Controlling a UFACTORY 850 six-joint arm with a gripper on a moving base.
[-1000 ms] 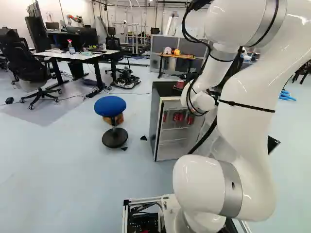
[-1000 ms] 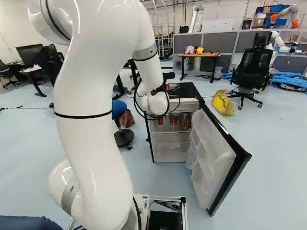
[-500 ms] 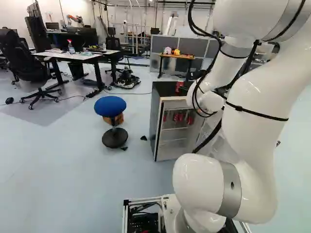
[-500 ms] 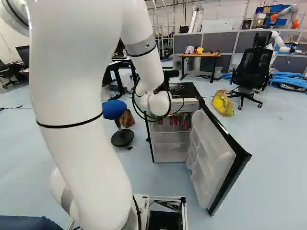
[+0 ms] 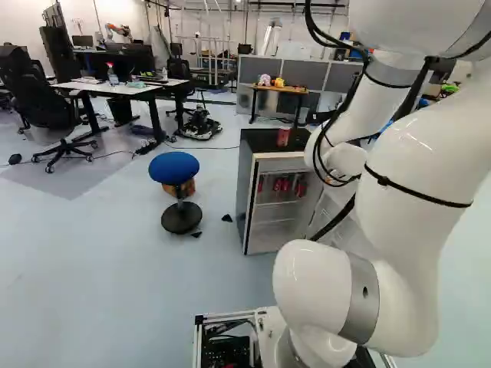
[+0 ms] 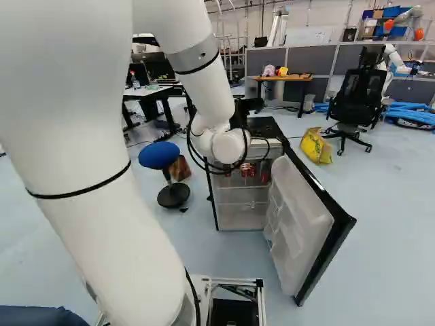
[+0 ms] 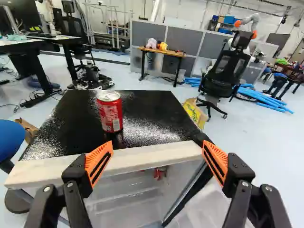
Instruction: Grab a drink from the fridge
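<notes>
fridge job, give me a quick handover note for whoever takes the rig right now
Gripper: open, empty, at the fridge top's front edge.
Red can: upright on the fridge top, ungripped.
Other red cans: inside, high up.
Done: fridge door open, one can outside.
Left: if that can is the drink, probably just back off; otherwise grip one.

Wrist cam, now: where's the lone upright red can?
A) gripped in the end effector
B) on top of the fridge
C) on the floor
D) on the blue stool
B: the red can stands on the fridge's black top, ahead of the open end effector.
</notes>
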